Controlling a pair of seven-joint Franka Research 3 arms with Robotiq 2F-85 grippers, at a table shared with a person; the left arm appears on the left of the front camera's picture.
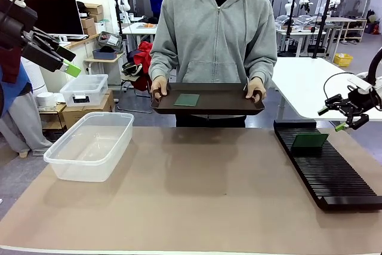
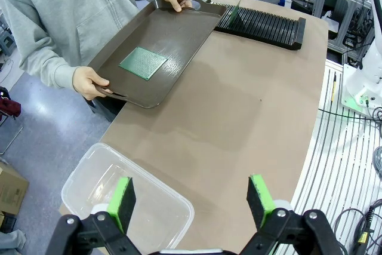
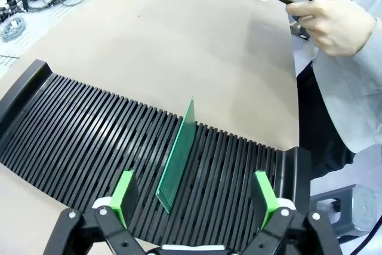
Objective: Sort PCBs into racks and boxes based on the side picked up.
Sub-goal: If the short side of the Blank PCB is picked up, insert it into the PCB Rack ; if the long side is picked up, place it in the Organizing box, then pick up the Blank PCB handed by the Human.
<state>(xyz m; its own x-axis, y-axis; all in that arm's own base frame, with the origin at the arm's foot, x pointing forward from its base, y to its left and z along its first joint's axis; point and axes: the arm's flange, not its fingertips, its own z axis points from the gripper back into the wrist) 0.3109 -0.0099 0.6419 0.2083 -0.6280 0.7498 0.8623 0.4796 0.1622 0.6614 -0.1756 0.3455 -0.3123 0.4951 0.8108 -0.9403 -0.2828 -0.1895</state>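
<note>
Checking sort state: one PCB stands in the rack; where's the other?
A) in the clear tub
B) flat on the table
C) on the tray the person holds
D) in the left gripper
C: the other PCB lies flat on the dark handled tray.

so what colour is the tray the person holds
Dark brown tray, best in left wrist view.

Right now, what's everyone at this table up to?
A person holds a dark brown tray across the table, with one green PCB lying flat on it. Another PCB stands upright in a slot of the black rack, and the right arm's fingers are open close by, not touching it. The left arm's fingers are open too, raised near the clear plastic tub, which looks empty.
</note>
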